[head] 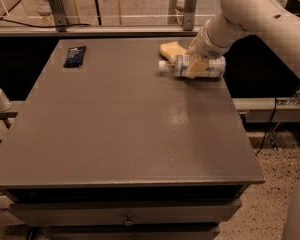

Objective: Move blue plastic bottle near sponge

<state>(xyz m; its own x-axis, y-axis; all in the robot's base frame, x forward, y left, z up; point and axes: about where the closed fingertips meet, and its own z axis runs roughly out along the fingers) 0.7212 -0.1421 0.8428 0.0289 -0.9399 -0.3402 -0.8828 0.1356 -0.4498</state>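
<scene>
The blue plastic bottle [209,67] lies on its side at the far right of the table, with its white cap [162,65] pointing left. My gripper [194,66] comes down from the upper right and is opening around the bottle's middle, one pale yellow pad [192,70] showing on its front. The sponge [169,50], a pale yellow block, lies just behind and left of the bottle, close to its cap end. I cannot tell whether they touch. My arm hides part of the sponge's right side.
A small dark blue flat packet [75,56] lies at the far left of the grey table [130,134]. The table's right edge is close to the bottle. A rail with metal posts [55,6] runs behind the table.
</scene>
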